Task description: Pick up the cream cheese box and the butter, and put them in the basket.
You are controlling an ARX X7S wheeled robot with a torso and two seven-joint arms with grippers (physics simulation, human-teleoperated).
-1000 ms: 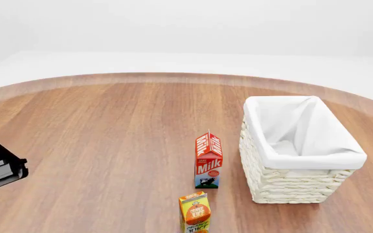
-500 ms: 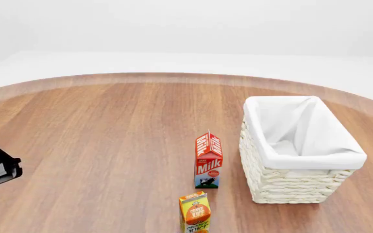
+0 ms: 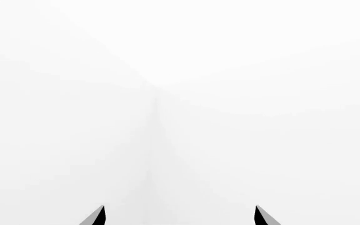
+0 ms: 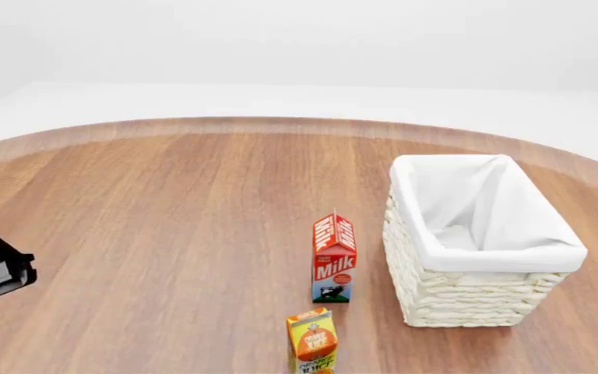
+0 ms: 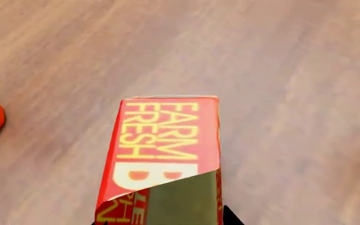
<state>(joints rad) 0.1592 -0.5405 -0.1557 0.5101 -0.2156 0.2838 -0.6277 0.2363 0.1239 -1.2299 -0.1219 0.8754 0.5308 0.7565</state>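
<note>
The basket (image 4: 466, 292) is white woven with white cloth; the milk carton (image 4: 335, 258) is red with white letters; the juice carton (image 4: 313, 341) is orange; the butter (image 5: 164, 159) is red with yellow letters; the table (image 4: 174, 210) is brown wood grain

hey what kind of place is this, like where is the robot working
Probably a simulated grocery-sorting tabletop, not a real room: a round wooden table against a featureless white backdrop, with a milk carton, a juice carton and a lined white basket.
</note>
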